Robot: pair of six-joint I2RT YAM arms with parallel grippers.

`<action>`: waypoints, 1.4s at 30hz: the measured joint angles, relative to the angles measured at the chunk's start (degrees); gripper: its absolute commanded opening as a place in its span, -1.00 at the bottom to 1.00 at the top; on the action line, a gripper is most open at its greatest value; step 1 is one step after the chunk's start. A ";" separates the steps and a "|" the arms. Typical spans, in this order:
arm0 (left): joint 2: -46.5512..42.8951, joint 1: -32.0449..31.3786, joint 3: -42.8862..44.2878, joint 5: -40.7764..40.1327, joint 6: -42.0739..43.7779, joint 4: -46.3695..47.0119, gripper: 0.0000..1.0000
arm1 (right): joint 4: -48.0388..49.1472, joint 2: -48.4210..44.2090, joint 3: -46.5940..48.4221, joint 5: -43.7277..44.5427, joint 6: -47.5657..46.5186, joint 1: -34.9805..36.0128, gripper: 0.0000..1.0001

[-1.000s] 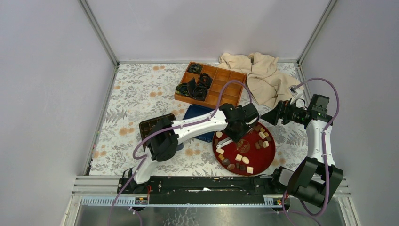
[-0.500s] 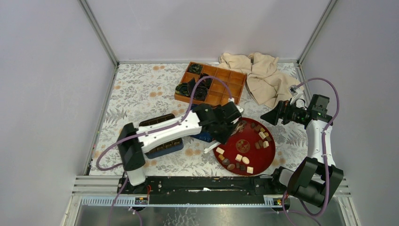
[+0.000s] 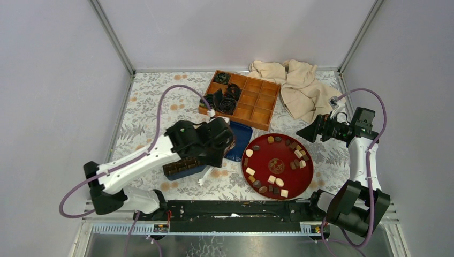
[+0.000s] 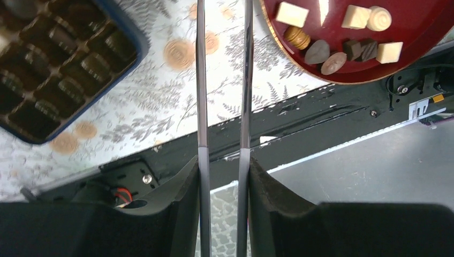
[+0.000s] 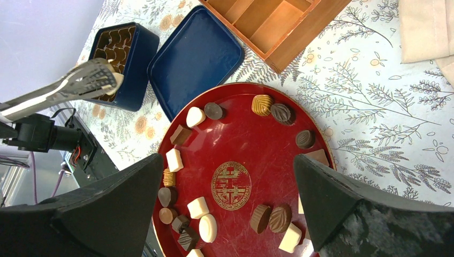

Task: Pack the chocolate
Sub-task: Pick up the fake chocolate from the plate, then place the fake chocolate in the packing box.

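Observation:
The chocolate [image 3: 272,179] lies as several brown and cream pieces on a round red plate [image 3: 275,151], seen also in the right wrist view [image 5: 197,206] and the left wrist view [image 4: 292,13]. My left gripper [image 3: 217,145] is shut on metal tongs [image 3: 205,176] and hovers by the blue tin [image 3: 184,167] with its brown moulded tray. The tongs' blades [image 4: 201,80] run between its fingers [image 4: 184,182]. In the right wrist view the tongs' tips [image 5: 101,77] hold a cream candy. My right gripper [image 3: 308,132] is open and empty, above the plate's far right edge.
The tin's blue lid [image 3: 239,138] lies between tin and plate. A wooden compartment box [image 3: 251,101] holding black paper cups [image 3: 222,101] stands behind. A beige cloth [image 3: 297,85] is bunched at the back right. The black mounting rail [image 3: 235,209] runs along the near edge.
My left arm has swung left from over the red plate to beside the blue tin, carrying the tongs with it. The right arm has not moved.

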 measured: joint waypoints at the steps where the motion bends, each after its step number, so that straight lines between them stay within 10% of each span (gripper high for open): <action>1: -1.49 0.26 -0.07 -0.50 -1.09 -1.75 -1.00 | -0.02 0.00 0.00 0.00 0.00 0.00 0.99; 21: -15.13 3.85 -6.91 -1.90 -13.53 -12.52 -1.00 | -0.02 0.00 0.00 -0.39 0.02 0.00 0.99; 42: -21.40 22.05 -19.12 -7.56 -11.67 -13.35 -1.00 | -0.09 0.00 0.00 -0.50 0.02 0.00 0.99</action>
